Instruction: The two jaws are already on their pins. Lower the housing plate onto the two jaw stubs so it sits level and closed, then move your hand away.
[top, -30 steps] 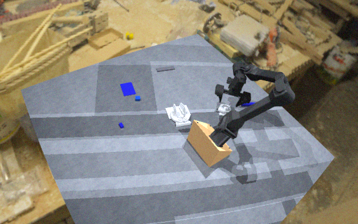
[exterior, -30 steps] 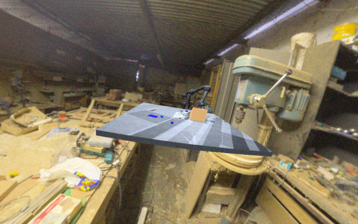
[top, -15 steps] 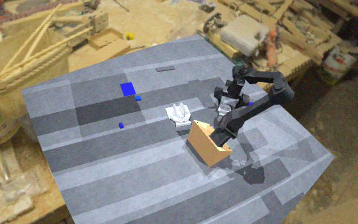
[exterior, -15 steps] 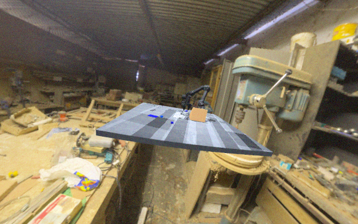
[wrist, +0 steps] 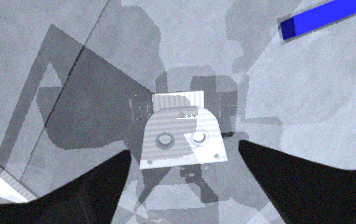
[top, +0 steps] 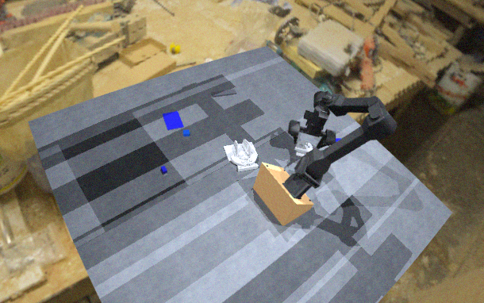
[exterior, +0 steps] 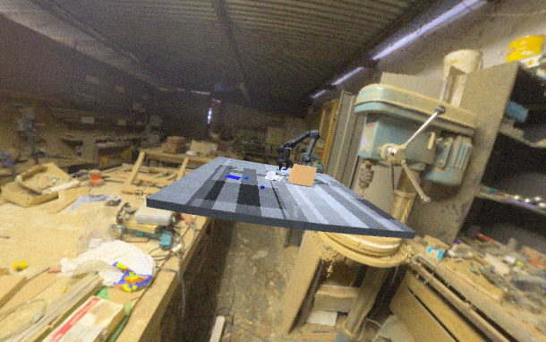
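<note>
The white housing plate (top: pixel 304 149) (wrist: pixel 172 125) lies on the table, apart from the jaw assembly. The wrist view shows two round features and a straight near edge on it. My gripper (top: pixel 311 140) (wrist: pixel 185 149) is open and empty, low above the plate, with one finger on each side of the plate's near edge. The white base (top: pixel 241 161) with two upright jaws (top: pixel 246 147) stands to the left of the plate in the top view. Its corner (wrist: pixel 14 187) shows at the left edge of the wrist view. The pins and stubs are too small to make out.
An orange box (top: pixel 274 196) (exterior: pixel 302 175) stands between the arm's base and the white base. A blue bar (top: pixel 337 139) (wrist: pixel 320 17) lies beyond the plate. A blue square (top: pixel 173 120) (exterior: pixel 233 176) and two small blue blocks (top: pixel 186 133) (top: pixel 163 170) lie farther left.
</note>
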`<state>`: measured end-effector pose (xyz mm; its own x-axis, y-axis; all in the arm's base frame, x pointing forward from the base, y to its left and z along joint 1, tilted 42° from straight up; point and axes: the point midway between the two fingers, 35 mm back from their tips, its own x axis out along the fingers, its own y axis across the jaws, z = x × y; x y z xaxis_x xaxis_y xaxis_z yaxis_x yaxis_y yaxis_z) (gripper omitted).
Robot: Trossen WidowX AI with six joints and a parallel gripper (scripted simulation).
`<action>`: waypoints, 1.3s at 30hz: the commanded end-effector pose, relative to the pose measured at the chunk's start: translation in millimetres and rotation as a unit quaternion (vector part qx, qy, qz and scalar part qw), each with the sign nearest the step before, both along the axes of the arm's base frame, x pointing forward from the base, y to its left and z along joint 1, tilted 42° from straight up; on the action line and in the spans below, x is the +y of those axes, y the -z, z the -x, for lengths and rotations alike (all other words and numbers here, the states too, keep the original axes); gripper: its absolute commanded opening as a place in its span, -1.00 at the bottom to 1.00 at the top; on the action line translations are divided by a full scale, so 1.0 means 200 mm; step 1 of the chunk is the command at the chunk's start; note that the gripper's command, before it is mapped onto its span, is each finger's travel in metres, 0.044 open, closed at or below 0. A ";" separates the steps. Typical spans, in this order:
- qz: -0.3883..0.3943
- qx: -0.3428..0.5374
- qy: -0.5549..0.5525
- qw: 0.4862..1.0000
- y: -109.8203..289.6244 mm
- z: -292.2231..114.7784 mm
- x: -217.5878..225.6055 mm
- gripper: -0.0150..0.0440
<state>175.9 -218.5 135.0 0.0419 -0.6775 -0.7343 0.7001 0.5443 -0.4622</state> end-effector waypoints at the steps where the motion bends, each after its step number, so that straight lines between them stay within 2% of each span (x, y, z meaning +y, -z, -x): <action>1: -0.004 0.004 -0.002 1.000 0.03 0.00 -0.01 1.00; 15: -0.003 0.005 -0.002 1.000 0.11 0.00 -0.08 1.00; 39: -0.003 0.005 -0.002 1.000 0.11 0.00 -0.09 1.00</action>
<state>175.9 -236.0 113.2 0.0353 -0.6748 -0.7372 0.6970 0.5452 -0.4657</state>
